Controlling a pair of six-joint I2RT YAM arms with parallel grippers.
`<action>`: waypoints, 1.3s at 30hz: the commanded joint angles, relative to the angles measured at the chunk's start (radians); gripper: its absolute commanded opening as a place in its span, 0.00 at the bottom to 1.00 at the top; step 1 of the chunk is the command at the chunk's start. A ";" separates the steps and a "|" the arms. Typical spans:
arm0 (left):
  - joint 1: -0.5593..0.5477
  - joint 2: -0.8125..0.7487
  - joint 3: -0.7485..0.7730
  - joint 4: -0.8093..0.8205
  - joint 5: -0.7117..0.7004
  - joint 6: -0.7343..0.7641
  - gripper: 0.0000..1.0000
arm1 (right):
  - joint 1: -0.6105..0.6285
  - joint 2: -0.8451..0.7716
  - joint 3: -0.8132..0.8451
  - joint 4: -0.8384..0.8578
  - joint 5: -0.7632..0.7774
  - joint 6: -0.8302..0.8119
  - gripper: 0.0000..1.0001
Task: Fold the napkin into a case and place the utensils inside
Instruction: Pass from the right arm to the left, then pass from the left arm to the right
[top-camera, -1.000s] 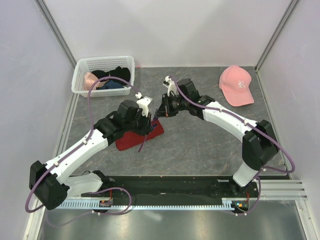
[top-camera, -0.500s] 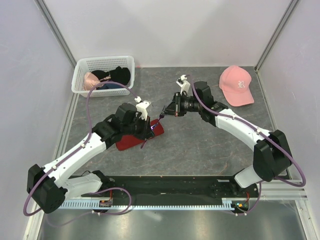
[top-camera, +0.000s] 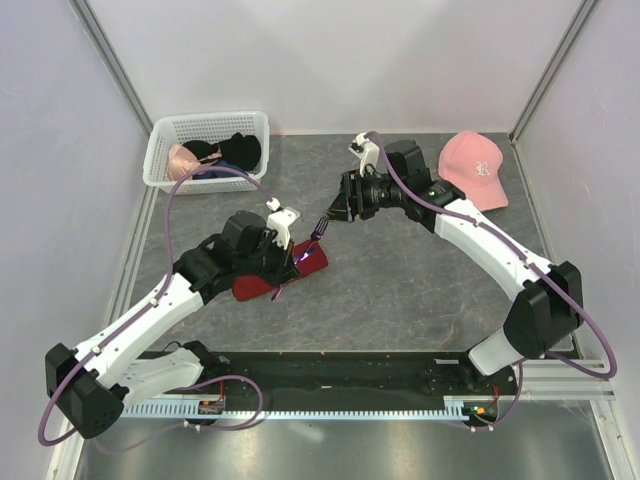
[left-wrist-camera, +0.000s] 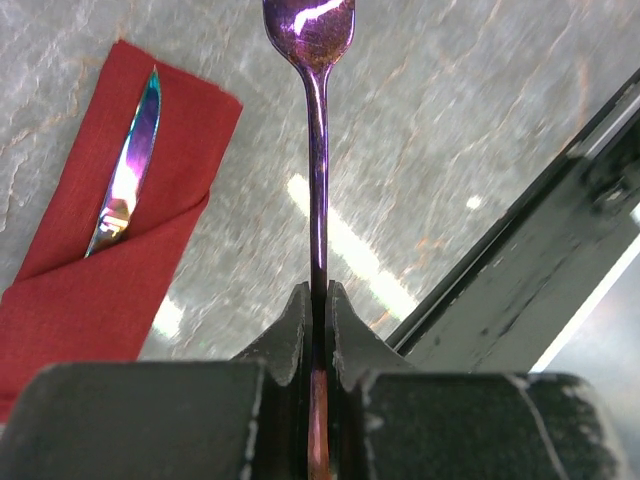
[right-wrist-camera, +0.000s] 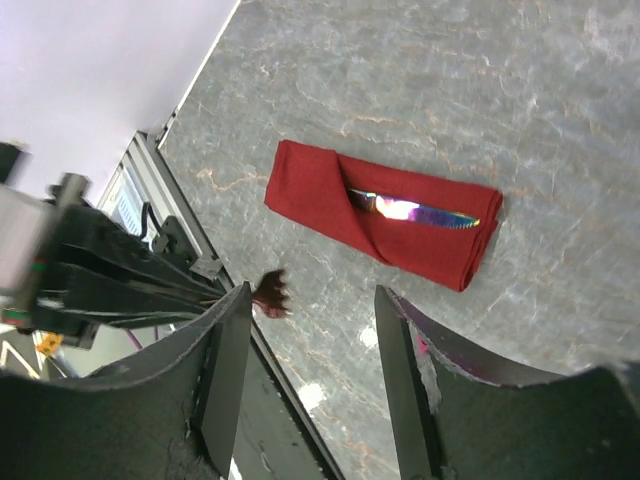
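The dark red napkin (left-wrist-camera: 100, 262) lies folded as a narrow case (right-wrist-camera: 372, 212) on the grey table, with an iridescent knife (right-wrist-camera: 415, 212) tucked into its pocket. In the top view the napkin (top-camera: 262, 283) is partly hidden under my left arm. My left gripper (left-wrist-camera: 318, 292) is shut on the handle of an iridescent purple utensil (left-wrist-camera: 316, 150), held above the table to the right of the case. The frame's top edge cuts off the utensil's head. My right gripper (right-wrist-camera: 312, 300) hangs open and empty above the case; in the top view this gripper (top-camera: 331, 213) is just beyond the utensil's tip (top-camera: 318, 236).
A white basket (top-camera: 208, 118) with pink and black garments stands at the back left. A pink cap (top-camera: 474, 170) lies at the back right. A black rail (left-wrist-camera: 530, 250) runs along the table's near edge, close to my left gripper.
My left gripper shut on the utensil's handle. My right gripper let go of the utensil, opened and drew back toward the far right.
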 joint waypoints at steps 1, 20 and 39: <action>-0.001 0.014 0.061 -0.067 0.003 0.122 0.02 | -0.004 0.041 0.085 -0.072 -0.068 -0.085 0.56; -0.001 0.026 0.078 -0.080 0.005 0.166 0.02 | 0.045 0.124 0.105 -0.069 -0.134 -0.068 0.23; 0.364 0.015 0.041 -0.149 -0.253 -0.140 0.14 | -0.127 0.003 -0.161 0.115 0.067 0.032 0.00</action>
